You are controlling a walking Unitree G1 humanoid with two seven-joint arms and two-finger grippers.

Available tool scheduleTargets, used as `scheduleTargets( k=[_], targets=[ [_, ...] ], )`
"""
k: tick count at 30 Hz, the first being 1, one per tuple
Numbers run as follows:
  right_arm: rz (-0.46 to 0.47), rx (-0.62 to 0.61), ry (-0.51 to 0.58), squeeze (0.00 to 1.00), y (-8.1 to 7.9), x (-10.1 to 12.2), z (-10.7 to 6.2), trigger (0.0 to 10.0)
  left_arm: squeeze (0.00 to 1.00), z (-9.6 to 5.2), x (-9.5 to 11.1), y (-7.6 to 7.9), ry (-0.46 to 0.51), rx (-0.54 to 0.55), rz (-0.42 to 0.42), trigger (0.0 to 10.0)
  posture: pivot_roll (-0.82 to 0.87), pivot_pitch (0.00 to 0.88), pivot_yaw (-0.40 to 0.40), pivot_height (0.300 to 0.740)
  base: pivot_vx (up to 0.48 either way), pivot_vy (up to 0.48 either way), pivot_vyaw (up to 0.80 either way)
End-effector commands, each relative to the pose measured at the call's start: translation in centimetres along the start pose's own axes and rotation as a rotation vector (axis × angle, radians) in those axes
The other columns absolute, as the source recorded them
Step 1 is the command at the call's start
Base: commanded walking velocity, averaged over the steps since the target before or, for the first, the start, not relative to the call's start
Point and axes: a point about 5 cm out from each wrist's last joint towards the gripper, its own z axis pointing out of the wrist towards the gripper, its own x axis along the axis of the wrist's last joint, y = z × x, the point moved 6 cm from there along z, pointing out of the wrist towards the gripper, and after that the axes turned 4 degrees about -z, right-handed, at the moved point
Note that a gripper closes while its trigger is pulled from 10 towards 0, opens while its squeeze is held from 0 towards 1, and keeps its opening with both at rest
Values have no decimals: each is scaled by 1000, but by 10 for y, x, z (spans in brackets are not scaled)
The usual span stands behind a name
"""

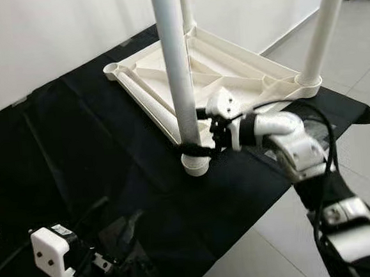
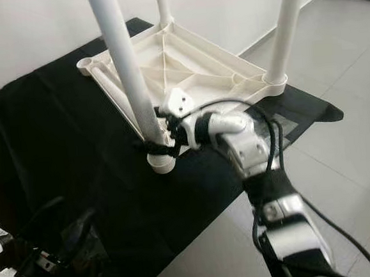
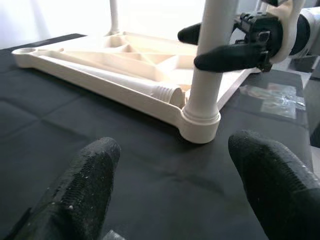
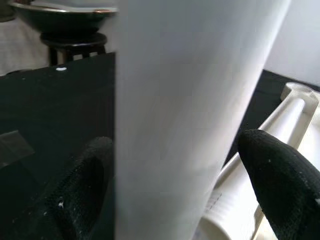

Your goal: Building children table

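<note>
Left gripper (image 3: pixel 170 190), fingers spread, hovers low; right gripper (image 1: pixel 201 143) fingers are open around the leg (image 1: pixel 179 75); loose leg (image 3: pixel 125 82) lies inside tabletop (image 1: pixel 231 71).

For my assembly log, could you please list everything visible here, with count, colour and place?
Tabletop: one, white, upside down on the cloth.
Upright legs: three, white, standing in corner sockets.
Loose leg: one, white, lying inside the tabletop frame.
Cloth: one, black, spread on the table.
Floor: pale tiles, robot's right.
Plastic bags: two, clear, on the cloth.
Right gripper: around the nearest leg, near its base.
Left gripper: open, low over the cloth.
</note>
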Motion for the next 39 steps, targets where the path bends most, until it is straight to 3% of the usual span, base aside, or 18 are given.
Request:
scheduleTargets(
  k=[1, 2, 4, 12, 16, 18, 19, 20, 21, 22, 26, 32, 33, 34, 35, 37, 38, 39],
  targets=[
    [11, 22, 15, 0, -3, -2, 1, 10000, 0, -3, 4, 1, 0, -12, 23, 10000, 48, 226, 86, 740, 0, 0, 0],
    [17, 40, 15, 0, 1, -1, -1, 549, 0, -3, 4, 2, 2, -11, 17, 10000, 49, 228, 84, 740, 0, 0, 0],
    [24, 61, 15, 0, 3, -1, -2, 0, 0, -4, 4, 4, 4, -12, 11, 10000, 49, 231, 84, 740, 0, 0, 0],
    [72, 131, 36, 0, -2, -5, -5, 0, 0, -4, 4, 10, 6, -23, -4, 10000, 44, 237, 85, 740, 0, 0, 0],
    [118, 40, -2, 0, -5, -20, -5, 0, 0, -3, 4, 9, 9, -20, -1, 10000, 40, 237, 76, 740, 0, 0, 0],
    [161, -117, -68, 0, -10, -38, 2, 0, 0, -3, 4, 8, 11, -15, 4, 10000, 36, 237, 69, 740, 0, 0, 0],
    [217, -330, -128, 0, -9, -52, 7, 0, 0, -3, 5, 7, 13, -12, 7, 10000, 36, 238, 69, 740, 0, 0, 0],
    [217, -330, -128, 0, -9, -52, 7, 0, 0, -3, 5, 7, 13, -12, 7, 10000, 36, 238, 69, 740, 0, 0, 0],
    [282, -571, -200, 0, -9, -65, 0, 0, 0, -2, 6, 6, 15, -9, 10, 10000, 34, 240, 73, 740, 0, 0, 0],
    [325, -661, -249, 0, -33, -70, -5, 0, 0, -1, 7, 4, 19, -5, 13, 10000, 35, 242, 87, 740, 0, 0, 0],
    [373, -680, -238, 0, -59, -59, 1, 0, 0, 2, 6, 1, 20, -7, 16, 10000, 4, 217, 109, 740, 0, 0, 0],
    [373, -604, -178, 0, -60, -47, 20, 0, 0, 11, 5, -1, 23, -36, 25, 10000, 6, 198, 110, 740, 0, 0, 0],
    [376, -591, -164, 0, -60, -43, 23, 3725, 0, 13, 7, -3, 29, -34, 29, 10000, 0, 201, 116, 740, 0, 0, 0],
    [376, -591, -164, 0, -60, -43, 23, 3725, 0, 13, 7, -3, 29, -34, 29, 10000, 0, 201, 116, 740, 0, 0, 0],
    [383, -579, -143, 0, -60, -38, 26, 10000, 0, 13, 8, -4, 33, -29, 31, 10000, 0, 201, 117, 740, 0, 0, 0],
    [383, -555, -119, 0, -63, -32, 29, 10000, 0, 13, 7, -5, 34, -22, 31, 10000, 1, 204, 118, 740, 0, 0, 0],
    [378, -533, -98, 51, -67, -26, 30, 10000, 0, 13, 7, -5, 33, -18, 30, 10000, 0, 203, 119, 740, 0, 0, 0],
    [394, -535, -79, 1000, -70, -18, 30, 10000, 0, 14, 6, -5, 32, -13, 30, 10000, -6, 196, 121, 740, 0, 0, 0]
  ],
)
